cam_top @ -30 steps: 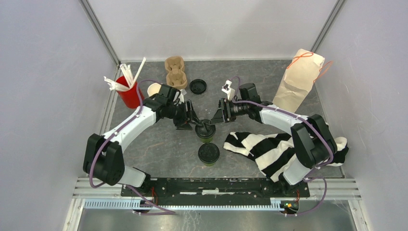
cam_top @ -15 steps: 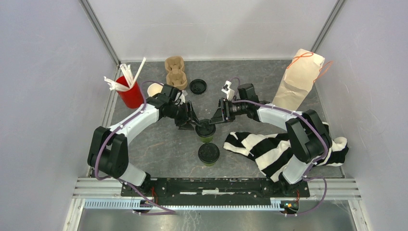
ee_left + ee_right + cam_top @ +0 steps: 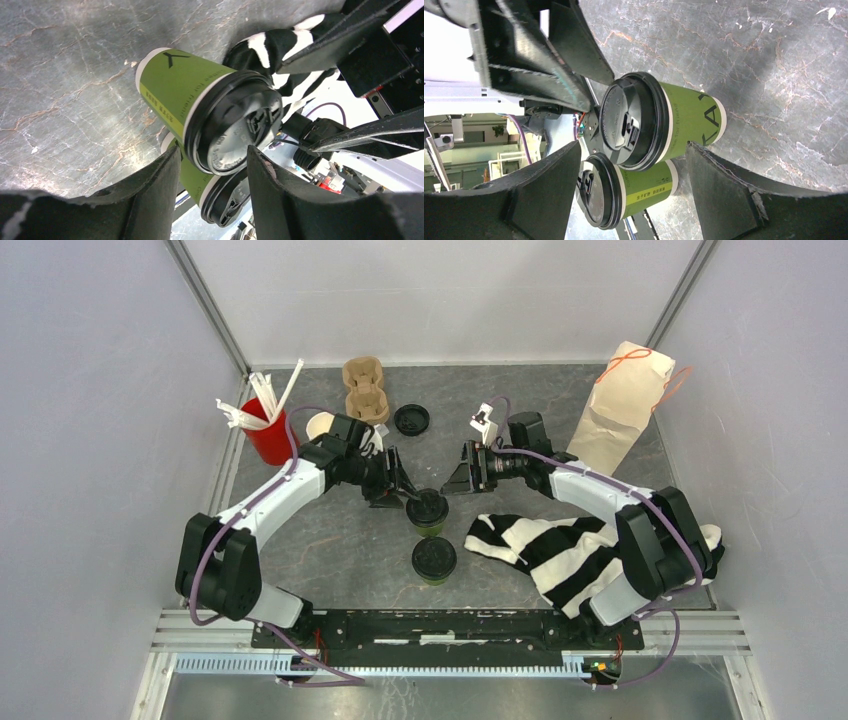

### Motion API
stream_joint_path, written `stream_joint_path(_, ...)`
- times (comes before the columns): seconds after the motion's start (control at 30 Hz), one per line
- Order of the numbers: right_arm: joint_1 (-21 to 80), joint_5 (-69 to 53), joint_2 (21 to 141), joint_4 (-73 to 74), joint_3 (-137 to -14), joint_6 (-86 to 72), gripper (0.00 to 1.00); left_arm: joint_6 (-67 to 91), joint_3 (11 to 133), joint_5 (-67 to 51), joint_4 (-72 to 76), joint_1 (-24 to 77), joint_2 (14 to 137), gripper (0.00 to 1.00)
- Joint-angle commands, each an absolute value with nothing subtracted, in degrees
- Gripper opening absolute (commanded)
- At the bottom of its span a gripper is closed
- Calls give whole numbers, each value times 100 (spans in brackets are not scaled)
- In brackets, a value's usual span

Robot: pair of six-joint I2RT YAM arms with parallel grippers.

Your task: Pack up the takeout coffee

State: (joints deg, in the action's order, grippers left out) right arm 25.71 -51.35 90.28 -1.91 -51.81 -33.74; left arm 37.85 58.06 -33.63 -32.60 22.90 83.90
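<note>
Looks down on a grey marbled desk [image 3: 340, 540]. At upper left, shows a red cup [image 3: 268, 440] stuffed with white straws [image 3: 262, 392], then a brown pulp carrier [image 3: 365, 390] and a loose black lid [image 3: 411, 419] just right of it. Shows the left arm [image 3: 285, 495] arching from lower left to the centre, left jaws apart, tips at the left rim of the lid on the far green cup [image 3: 428, 515]; cannot tell whether touching it. Places that cup upright and lidded at the centre of the frame, with the near green cup [image 3: 434, 560], also upright under a black lid, just below it on the desk. From the left wrist, frames the lid between the parted jaws. Right of centre, shows the right arm [image 3: 585, 485] arching in from lower right, right jaws spread wide, just right of the far green cup and clear of it, gripping nothing. At lower right, shows a black-and-white striped cloth [image 3: 560, 545] lying under that arm; at upper right, a tan paper bag [image 3: 620, 405] with orange string handles.
</note>
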Motion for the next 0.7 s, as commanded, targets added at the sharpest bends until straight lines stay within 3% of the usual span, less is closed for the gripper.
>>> stream_joint_path(0.0,2689,-5356,9134,-518,-4992,-3405,73,3656,5751,-3475,-3290,2265,8472,56)
stream_joint_path(0.23,2635,-5024,9458,-633,-4679,-3409,61,3452,5427,-3153,-3300,2266,8620,48)
stream_joint_path(0.47,2609,-5190,8875,-102,-5115,-3192,71,3512,5456,-3173,-3270,2262,8416,48)
stream_joint_path(0.57,2506,-5261,8691,-181,-4944,-3346,75,3550,5568,-3219,-3344,2257,8271,54)
stream_joint_path(0.67,2407,-5302,8616,-292,-4781,-3504,73,3551,5838,-3205,-3524,2232,8039,67)
